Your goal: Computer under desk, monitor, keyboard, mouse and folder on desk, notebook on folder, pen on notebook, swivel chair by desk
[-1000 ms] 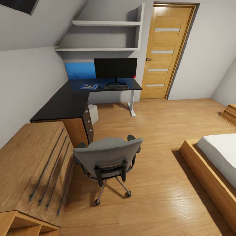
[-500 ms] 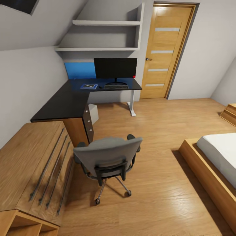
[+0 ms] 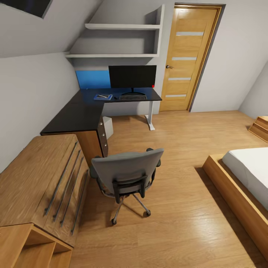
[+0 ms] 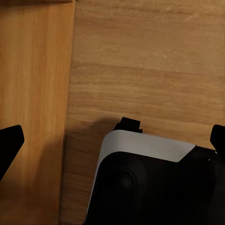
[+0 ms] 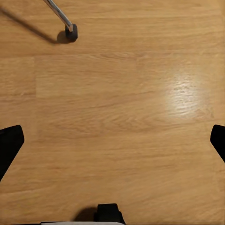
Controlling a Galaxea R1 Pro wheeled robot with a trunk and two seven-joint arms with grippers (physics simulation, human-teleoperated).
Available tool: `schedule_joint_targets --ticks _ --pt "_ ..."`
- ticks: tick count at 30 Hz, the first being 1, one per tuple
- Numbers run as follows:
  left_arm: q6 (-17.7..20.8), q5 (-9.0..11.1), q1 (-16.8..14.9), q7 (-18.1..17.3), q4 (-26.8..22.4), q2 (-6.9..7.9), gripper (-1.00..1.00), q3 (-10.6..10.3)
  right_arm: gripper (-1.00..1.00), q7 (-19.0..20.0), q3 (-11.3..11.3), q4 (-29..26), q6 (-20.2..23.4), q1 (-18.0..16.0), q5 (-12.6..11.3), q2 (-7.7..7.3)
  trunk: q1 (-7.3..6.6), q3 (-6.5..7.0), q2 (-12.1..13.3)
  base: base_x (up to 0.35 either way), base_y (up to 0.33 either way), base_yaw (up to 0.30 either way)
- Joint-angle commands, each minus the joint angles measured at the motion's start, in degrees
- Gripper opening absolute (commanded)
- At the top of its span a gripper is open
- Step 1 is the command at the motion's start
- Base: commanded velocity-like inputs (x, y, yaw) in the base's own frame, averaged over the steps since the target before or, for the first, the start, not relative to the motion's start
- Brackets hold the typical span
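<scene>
The desk stands in the far left corner with the monitor on it. Before the screen lies the keyboard, and a small dark mouse sits to its left. Further left is the blue folder, with the dark notebook and a thin pale pen on top. The pale computer stands under the desk. The swivel chair stands on the floor in front of me, its back towards me. My left gripper and right gripper hang open over the floor, holding nothing.
A light wooden drawer unit is close on my left, a bed on my right. A wooden door, wall shelves and a blue wall panel are at the back. A chair castor shows near the right gripper.
The whole head view has shifted slightly, so the camera has moved a little. The things on the desk and the chair keep their places.
</scene>
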Motion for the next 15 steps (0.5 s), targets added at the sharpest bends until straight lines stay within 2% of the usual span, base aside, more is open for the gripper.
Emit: schedule_joint_targets --ticks 1,8,15 --pt "-0.2 0.4 0.0 0.3 -0.1 0.01 1.0 -0.5 1.0 -0.4 0.5 0.0 -0.1 0.0 -0.2 0.0 0.0 -0.05 0.0 -0.029 0.013 0.0" --pt "-0.1 0.4 0.0 0.3 -0.1 0.01 1.0 -0.5 1.0 -0.4 0.5 0.0 -0.1 0.0 -0.2 0.0 0.0 -0.05 0.0 -0.029 0.009 0.0" --pt "-0.1 0.4 0.0 0.3 -0.1 0.01 1.0 -0.5 1.0 -0.4 0.5 0.0 -0.1 0.0 -0.2 0.06 0.0 -0.05 0.0 -0.134 0.063 0.0"
